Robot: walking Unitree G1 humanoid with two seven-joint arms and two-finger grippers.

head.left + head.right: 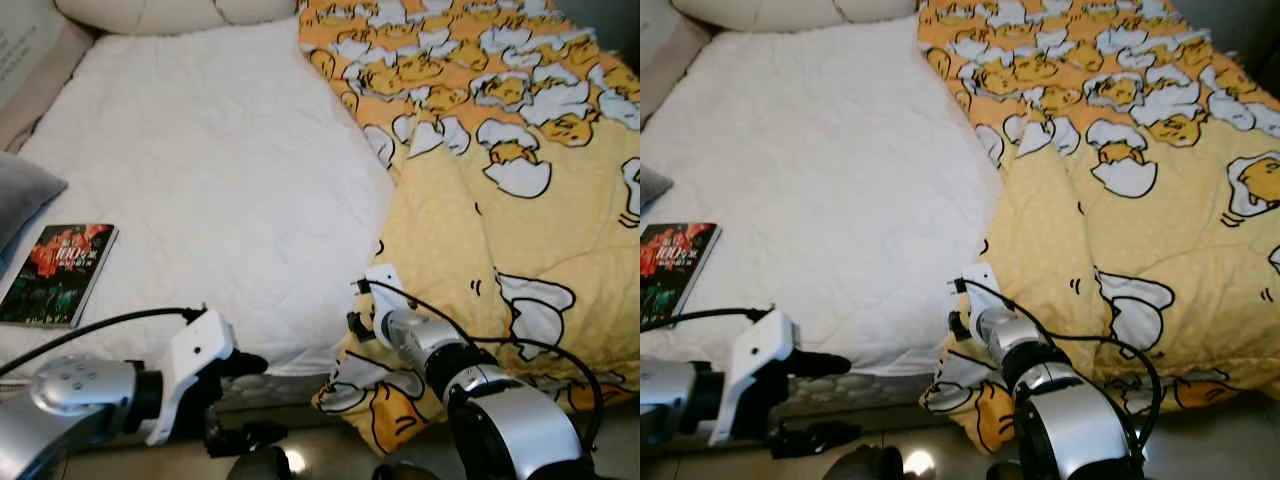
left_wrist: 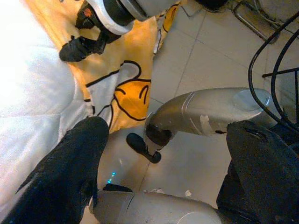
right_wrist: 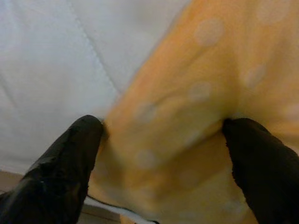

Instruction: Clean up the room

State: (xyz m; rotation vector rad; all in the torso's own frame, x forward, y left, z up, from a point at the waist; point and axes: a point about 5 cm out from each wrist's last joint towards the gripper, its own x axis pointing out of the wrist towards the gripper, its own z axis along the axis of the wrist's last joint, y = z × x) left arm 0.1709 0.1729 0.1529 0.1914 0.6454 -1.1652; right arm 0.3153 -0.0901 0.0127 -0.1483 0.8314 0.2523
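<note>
- The bed point(image 1: 200, 170) is half made: the yellow duck-print quilt point(image 1: 520, 200) covers only its right side, its left edge running down the middle, and the white quilted mattress cover lies bare on the left.
- The right gripper point(image 3: 159, 154) is at the near left corner of the quilt, where the fabric hangs over the bed's near edge. In the right wrist view its fingers point(image 3: 70, 158) are spread with a fold of the yellow fabric bunched between them; they touch the cloth on both sides, but it is not clearly pinched.
- The left gripper point(image 1: 235, 365) hovers high at the near edge of the bed, left of the quilt corner, fingers parted and holding nothing.
- A book with a dark red cover point(image 1: 58, 272) lies on the near left of the bed, just beside a grey cushion point(image 1: 22, 195); a cream pillow point(image 1: 170, 12) sits at the far end.
- By my judgement the tidying is at an early stage: the quilt is yet to be spread or straightened and the book put away.
- No bin, basket or box is visible.
</note>
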